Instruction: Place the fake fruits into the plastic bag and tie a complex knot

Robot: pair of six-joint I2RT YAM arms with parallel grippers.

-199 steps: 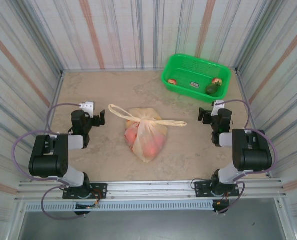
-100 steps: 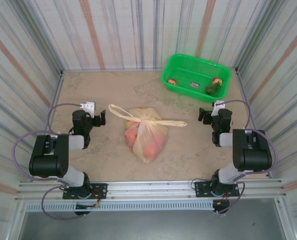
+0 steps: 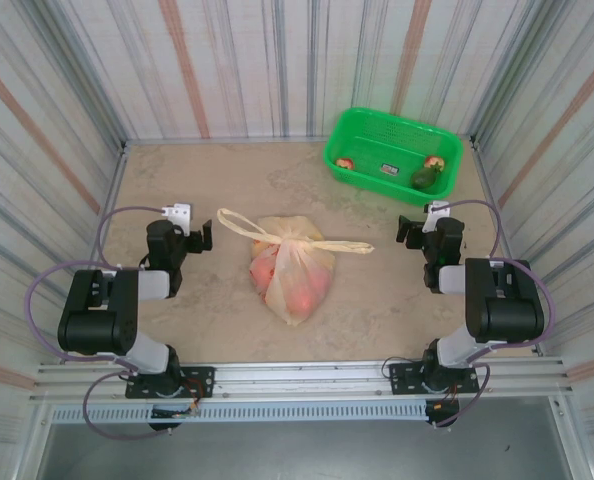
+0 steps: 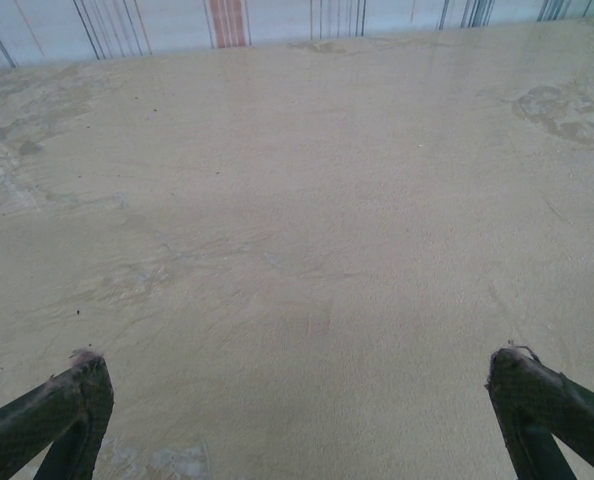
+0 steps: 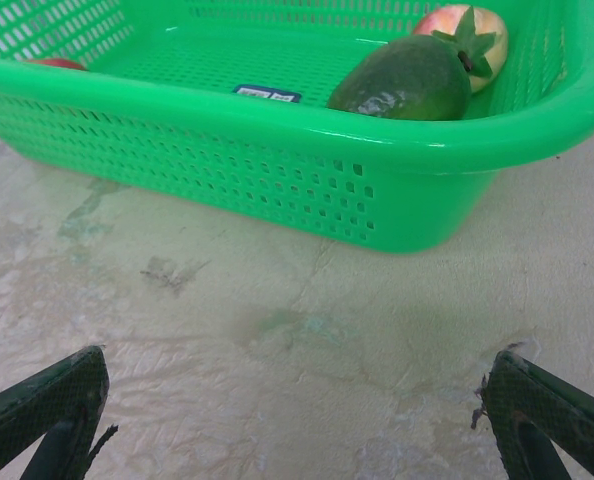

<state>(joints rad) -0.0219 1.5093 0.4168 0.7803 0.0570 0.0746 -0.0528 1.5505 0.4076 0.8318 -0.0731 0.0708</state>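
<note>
This is a robot test cell in a lab, not a home or a shop. Two black arms, the left arm (image 3: pixel 107 310) and the right arm (image 3: pixel 492 300), are bolted to an aluminium rail (image 3: pixel 307 378) along the near edge of a beige, stone-patterned table (image 3: pixel 217 330). Striped panels (image 3: pixel 237 60) wall the table in on three sides like a booth. Purple cables (image 3: pixel 127 208) loop from the arms. The goods set out are props: fake fruits (image 3: pixel 426 176) in a green basket (image 3: pixel 382 145).

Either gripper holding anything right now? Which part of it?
Nothing is held. The left gripper and the right gripper both stand open and empty; the plastic bag lies between the arms, touched by neither.
</note>
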